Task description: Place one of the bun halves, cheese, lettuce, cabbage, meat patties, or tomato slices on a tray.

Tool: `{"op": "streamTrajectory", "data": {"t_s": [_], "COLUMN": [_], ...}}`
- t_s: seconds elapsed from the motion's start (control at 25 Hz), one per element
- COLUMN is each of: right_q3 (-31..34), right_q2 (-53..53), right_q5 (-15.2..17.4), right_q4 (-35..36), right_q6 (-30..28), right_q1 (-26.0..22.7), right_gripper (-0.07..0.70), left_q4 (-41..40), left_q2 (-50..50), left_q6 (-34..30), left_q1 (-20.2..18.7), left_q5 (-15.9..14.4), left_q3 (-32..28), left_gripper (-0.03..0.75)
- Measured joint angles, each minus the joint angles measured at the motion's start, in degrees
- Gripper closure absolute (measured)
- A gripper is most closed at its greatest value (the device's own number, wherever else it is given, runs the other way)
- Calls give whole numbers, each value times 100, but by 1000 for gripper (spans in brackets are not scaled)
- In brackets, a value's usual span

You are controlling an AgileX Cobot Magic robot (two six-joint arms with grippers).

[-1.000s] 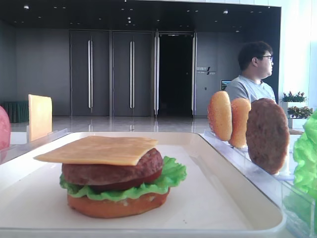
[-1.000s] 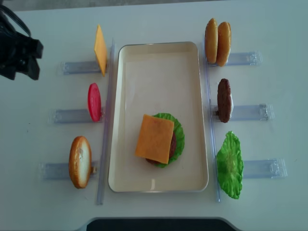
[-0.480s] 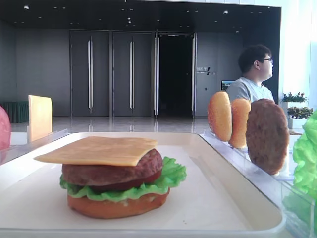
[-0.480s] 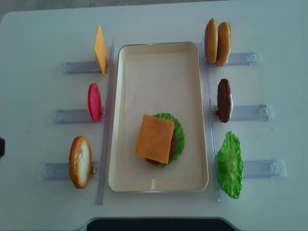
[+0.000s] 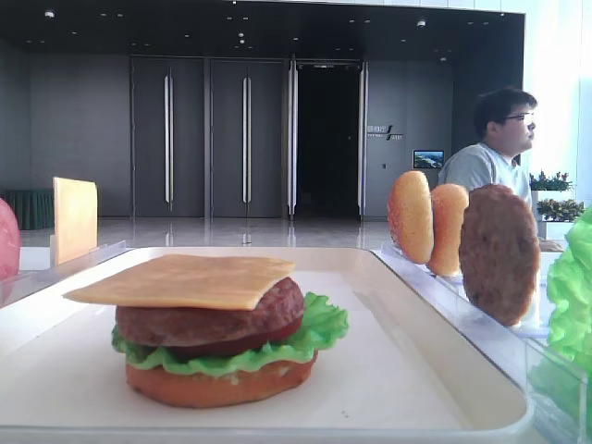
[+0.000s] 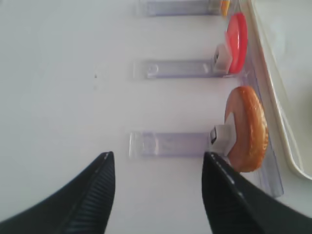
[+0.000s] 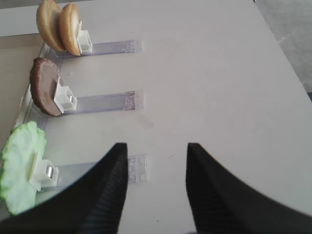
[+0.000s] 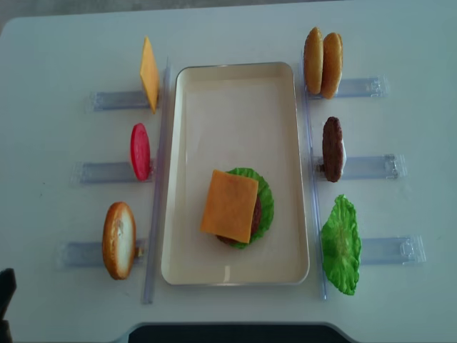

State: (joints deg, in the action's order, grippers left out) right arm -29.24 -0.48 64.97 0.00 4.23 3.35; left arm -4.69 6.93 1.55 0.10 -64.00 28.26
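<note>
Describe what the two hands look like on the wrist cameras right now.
Both look alike: the left hand and right hand each have two black, tapering fingers with fine ribbed inner faces. No cables or markings show.

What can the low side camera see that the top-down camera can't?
Only the low view shows the man and dark doors behind, plus the stack's bottom bun. Only the top-down view shows the left bun half and the whole rack layout. Both show the tray, the cheese on top and the right-side buns.
</note>
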Motion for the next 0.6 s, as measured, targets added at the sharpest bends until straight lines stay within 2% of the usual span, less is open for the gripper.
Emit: {"op": "streamTrajectory", "data": {"t_s": [0.6], "right_q3": [0], "right_q2": [0], "right_q5": [0], "right_q4": [0], "right_q6": [0], "right_q1": [0], "right_gripper": [352], "left_q4": [0], "left_q2": [-101], "left_q6": [-26], "left_q1": [0], "left_q5": [44], "left_q3": [-128], "left_gripper": [297]}}
